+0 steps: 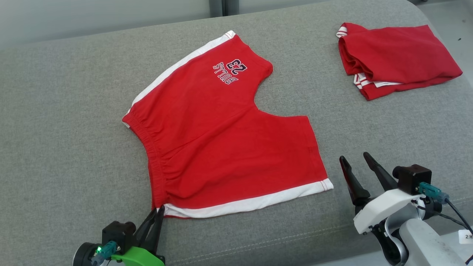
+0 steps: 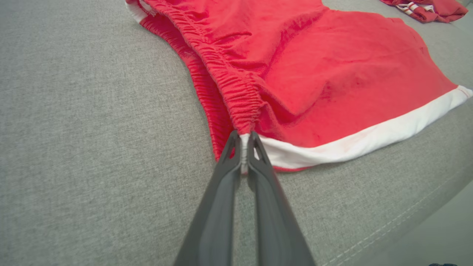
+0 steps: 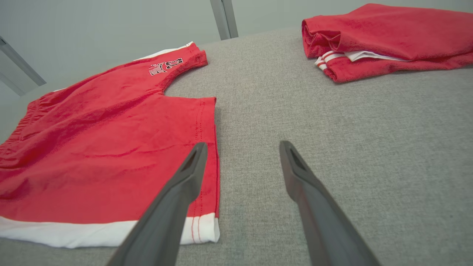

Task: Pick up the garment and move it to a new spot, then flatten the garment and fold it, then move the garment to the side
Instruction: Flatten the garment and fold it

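Observation:
The garment is a pair of red shorts with white side stripes and a printed "23", spread flat on the grey cushion. My left gripper is shut on its near waistband corner, where the white stripe meets the elastic; the left wrist view shows the white fabric of the garment pinched between the tips of my left gripper. My right gripper stands open just right of the near leg hem, holding nothing. From the right wrist, my right gripper hovers beside the hem corner of the garment.
A second red garment, folded, lies at the far right of the cushion; it also appears as the folded garment. The cushion's front seam runs close to both grippers. Bare cushion lies left of the shorts.

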Available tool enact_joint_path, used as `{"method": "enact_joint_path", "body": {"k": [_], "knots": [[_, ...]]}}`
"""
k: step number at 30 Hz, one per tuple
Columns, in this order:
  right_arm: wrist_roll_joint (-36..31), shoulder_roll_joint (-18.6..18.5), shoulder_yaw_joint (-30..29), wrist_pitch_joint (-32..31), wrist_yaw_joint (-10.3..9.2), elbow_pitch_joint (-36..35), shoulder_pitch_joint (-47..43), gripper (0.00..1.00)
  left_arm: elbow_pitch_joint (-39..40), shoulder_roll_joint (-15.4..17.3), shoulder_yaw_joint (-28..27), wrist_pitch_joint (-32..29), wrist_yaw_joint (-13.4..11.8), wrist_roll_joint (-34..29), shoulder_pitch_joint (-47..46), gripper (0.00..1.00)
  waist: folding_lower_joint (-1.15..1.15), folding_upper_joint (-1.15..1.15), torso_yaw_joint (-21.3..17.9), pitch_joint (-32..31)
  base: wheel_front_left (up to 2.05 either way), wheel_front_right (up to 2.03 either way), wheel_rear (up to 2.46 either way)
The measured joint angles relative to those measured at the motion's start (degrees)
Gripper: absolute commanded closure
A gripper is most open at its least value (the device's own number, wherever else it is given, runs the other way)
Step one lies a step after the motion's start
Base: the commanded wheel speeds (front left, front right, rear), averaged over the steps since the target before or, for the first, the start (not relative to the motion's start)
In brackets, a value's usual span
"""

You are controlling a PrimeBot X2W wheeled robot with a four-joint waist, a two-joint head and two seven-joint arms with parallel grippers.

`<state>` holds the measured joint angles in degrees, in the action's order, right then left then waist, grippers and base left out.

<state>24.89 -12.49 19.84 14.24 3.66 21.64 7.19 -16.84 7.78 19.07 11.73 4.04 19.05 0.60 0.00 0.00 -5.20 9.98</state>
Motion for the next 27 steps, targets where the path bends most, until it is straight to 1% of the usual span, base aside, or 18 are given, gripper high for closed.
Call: {"method": "enact_joint_path", "body": {"k": [7,10,14,17,19,23,27], "knots": [[0.9,0.0,1.6,-0.5,1.35,3.6,0.0,0.00,0.3,-0.1,0.2,0.7,0.1,-0.1,-0.3,1.00,0.00,0.00,0.5,0.4,0.00,0.00,0.00],[0.9,0.0,2.3,-0.7,1.43,5.0,0.0,0.00,0.7,-0.1,-0.1,0.9,0.1,-0.1,-1.0,1.00,0.00,0.00,0.7,0.6,0.00,0.00,0.00],[1.4,0.1,3.4,-1.7,2.35,6.9,0.0,0.00,0.9,0.0,-0.5,1.0,0.1,-0.1,-1.4,1.00,0.00,0.00,1.0,1.0,0.00,0.00,0.00],[1.5,0.2,4.9,-2.1,2.56,7.8,0.2,0.00,1.2,-0.1,-0.4,1.1,0.1,-0.2,-1.7,1.00,0.00,0.00,1.2,1.4,0.00,0.00,0.00],[1.4,0.4,5.9,-2.3,2.87,8.3,0.8,0.02,1.2,-0.1,-0.3,1.5,0.1,-0.2,-2.0,1.00,0.00,0.00,1.4,1.7,0.00,0.00,0.00],[0.6,0.8,7.7,-2.2,2.89,8.9,2.6,0.12,1.2,-0.1,-0.3,1.5,0.1,-0.2,-2.2,1.00,0.00,0.00,1.7,2.2,0.00,0.00,0.00],[-0.1,0.8,8.6,-2.1,2.89,9.4,3.2,0.16,1.0,-0.3,-0.2,1.5,0.1,-0.2,-2.3,1.00,0.00,0.00,1.9,2.4,0.00,0.00,0.00]]}}
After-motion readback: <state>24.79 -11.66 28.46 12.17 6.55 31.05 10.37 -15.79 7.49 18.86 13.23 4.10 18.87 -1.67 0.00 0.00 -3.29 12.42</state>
